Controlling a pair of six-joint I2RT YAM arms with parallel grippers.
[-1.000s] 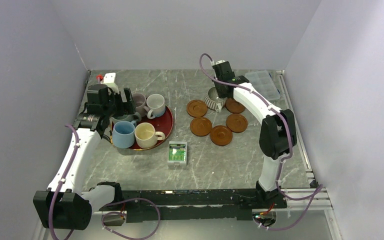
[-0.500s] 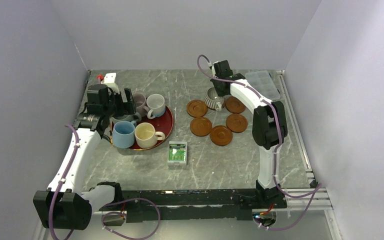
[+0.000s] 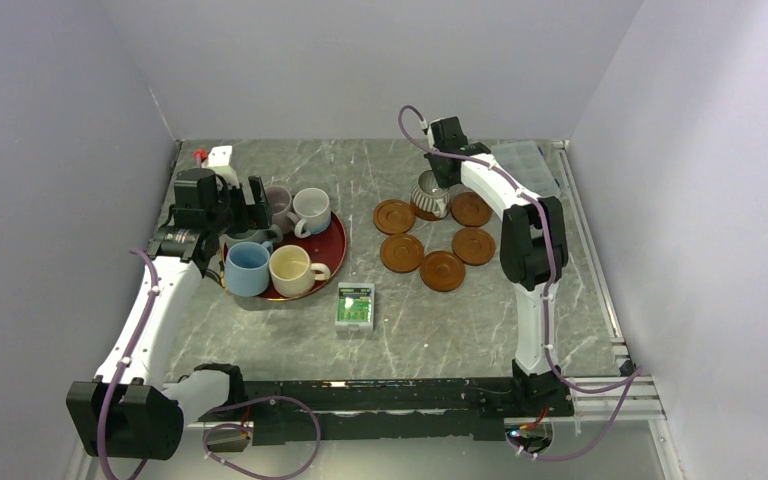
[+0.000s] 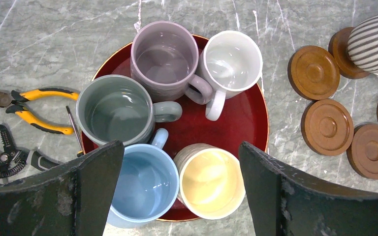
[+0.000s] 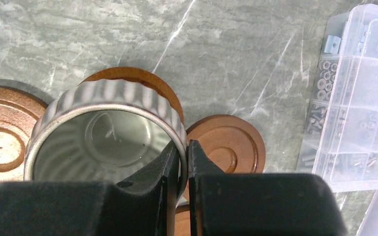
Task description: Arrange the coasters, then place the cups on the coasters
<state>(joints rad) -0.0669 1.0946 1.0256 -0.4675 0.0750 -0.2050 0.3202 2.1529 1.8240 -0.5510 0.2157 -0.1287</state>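
No legible text: print on green/white box (image 3: 354, 308) mid-table too small to read. Grey marble tabletop (image 3: 410, 330), pale lilac walls. R arm stretched to far side, right gripper (image 5: 183, 150) pinched tight on rim of striped mug (image 5: 103, 130). Mug sits over one coaster (image 5: 138, 78); contact unclear. Other coasters (image 3: 401, 252) clustered beside it. L arm bent over red tray (image 4: 246, 123), left gripper (image 4: 179, 169) spread wide, holding nothing, above 5 mugs (image 4: 165, 59) on tray.
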